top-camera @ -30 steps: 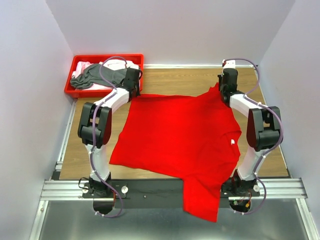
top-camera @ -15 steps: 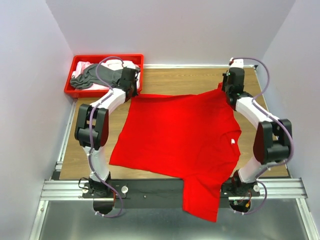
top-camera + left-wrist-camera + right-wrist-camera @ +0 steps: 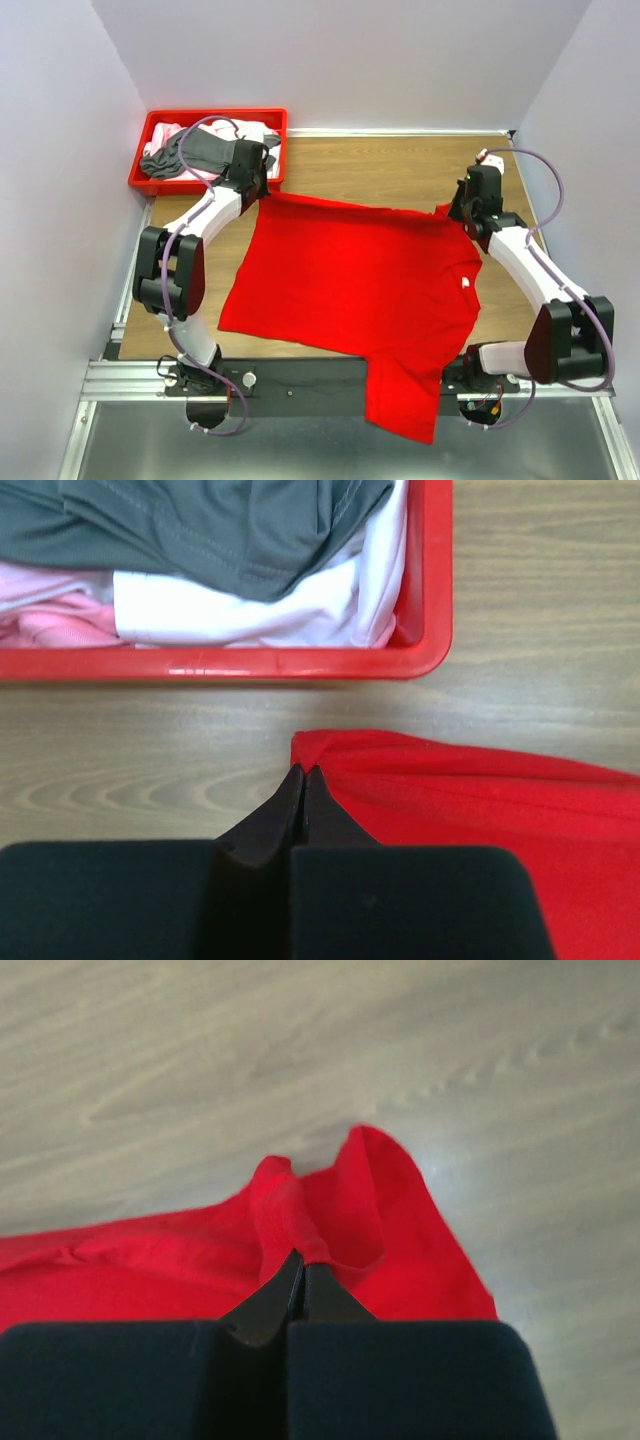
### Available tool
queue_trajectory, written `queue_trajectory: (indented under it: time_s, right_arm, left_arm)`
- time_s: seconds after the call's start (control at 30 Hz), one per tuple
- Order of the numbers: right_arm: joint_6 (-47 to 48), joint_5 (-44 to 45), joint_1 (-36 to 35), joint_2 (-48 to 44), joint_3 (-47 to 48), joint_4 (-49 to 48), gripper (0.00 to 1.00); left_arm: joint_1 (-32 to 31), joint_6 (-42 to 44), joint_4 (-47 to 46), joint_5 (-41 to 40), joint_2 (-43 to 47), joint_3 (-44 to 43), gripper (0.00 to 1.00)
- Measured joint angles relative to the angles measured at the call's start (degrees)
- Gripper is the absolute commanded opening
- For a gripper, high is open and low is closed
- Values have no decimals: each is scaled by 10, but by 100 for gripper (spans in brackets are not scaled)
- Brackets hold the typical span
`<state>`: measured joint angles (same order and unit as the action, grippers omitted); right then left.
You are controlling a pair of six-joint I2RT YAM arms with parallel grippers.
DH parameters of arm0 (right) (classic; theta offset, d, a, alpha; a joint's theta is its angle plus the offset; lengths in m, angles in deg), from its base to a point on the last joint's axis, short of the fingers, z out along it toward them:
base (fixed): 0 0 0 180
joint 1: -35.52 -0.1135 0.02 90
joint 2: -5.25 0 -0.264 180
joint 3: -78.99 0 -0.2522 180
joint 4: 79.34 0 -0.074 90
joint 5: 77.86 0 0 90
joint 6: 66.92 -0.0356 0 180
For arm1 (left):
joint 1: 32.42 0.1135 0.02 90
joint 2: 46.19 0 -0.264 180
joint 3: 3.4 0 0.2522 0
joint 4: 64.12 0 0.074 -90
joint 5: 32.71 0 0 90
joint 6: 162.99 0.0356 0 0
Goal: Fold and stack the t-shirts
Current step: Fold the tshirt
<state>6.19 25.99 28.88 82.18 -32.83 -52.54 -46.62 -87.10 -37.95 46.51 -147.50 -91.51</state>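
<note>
You're looking at two matching arms: left arm point(image 3: 215, 210) and right arm point(image 3: 528, 258), white links with bulky glossy black joint housings. A thin lilac cable point(image 3: 185, 148) arcs off each one. Left gripper point(image 3: 303, 772) and right gripper point(image 3: 300, 1257) are matte black, with wedge fingers tapering to thin tips.

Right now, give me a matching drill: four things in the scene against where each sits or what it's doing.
1 red t-shirt
2 dark grey t-shirt
3 red tray
4 right gripper

a at the far-left table corner
b pinching a bunched shirt corner
c spread across the table
d on top, inside the tray

Pairs: 1-c, 2-d, 3-a, 4-b
</note>
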Motion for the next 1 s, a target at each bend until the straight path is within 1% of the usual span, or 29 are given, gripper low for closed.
queue_trajectory:
  time_s: [0.17,0.47,0.77,1.0]
  right_arm:
    - [-28,-8,0,-56,-25,57,0]
    - [-58,-45,0,-130,-47,125,1]
    - [-89,-80,0,-155,-78,184,1]
    - [-116,-91,0,-171,-93,227,1]
  left_arm:
    - [0,0,1,6,15,26,0]
    - [0,2,7,12,15,37,0]
    - [3,12,40,11,15,39,0]
    - [3,14,50,11,15,64,0]
